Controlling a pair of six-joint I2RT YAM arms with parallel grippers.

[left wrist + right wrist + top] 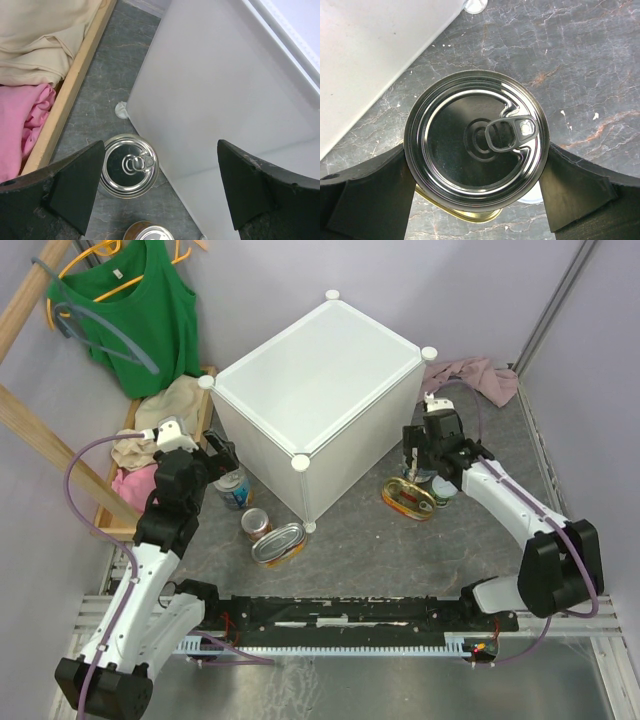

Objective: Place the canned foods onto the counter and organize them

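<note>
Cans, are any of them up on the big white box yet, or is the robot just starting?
Just starting. No can stands on the counter yet. The right gripper is closed around a tall can beside it. The left gripper hangs open over a second tall can. All six still need putting up top, including the oval tin and the small orange can on the floor.

The left gripper [161,150] points nearly sideways, jaws wide apart and empty. The right gripper [475,146] clamps a can [451,125] between its fingers.
</note>
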